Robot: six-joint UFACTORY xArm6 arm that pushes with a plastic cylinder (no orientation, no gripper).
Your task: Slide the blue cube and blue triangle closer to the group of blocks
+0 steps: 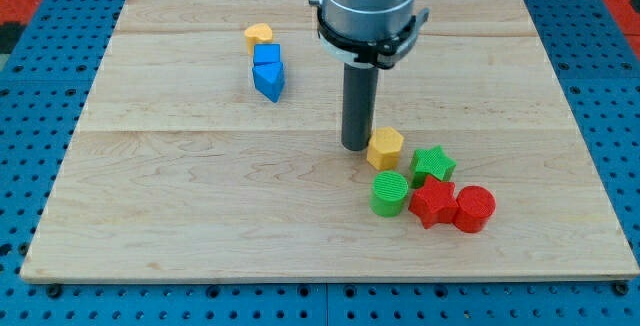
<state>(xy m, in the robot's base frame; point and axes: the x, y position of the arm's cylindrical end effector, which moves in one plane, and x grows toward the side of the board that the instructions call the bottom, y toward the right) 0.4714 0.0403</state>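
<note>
Clearly the task is not yet done, as far as this one view shows; the blue cube (pixel 266 55) and the blue triangle (pixel 269 81) sit touching each other in the upper left part of the tabletop (pixel 180 186), the cube nearer the view's top and the triangle just below it; a small yellow block (pixel 258 35), rounded and perhaps heart-shaped, lies against the cube's upper edge. The group they are meant to join lies well apart from them, toward the view's lower right; it holds a yellow hexagon (pixel 385 148), a green star (pixel 433 163), a green cylinder (pixel 389 193), a red star (pixel 432 201) and a red cylinder (pixel 474 209), all close together or touching. My tip (pixel 356 147) rests on the tabletop just to the left of the yellow hexagon, right beside it or touching it, I cannot tell which; it is far from both blue blocks. There is no gripper on this arm, only the rod, so nothing is held or clamped. What remains, by my judgement, is the whole of the work; the tip must travel to the far side of the blue pair, up and to the view's left of them, and push them down and rightward across the open wood; the yellow block by the cube may get carried along.
</note>
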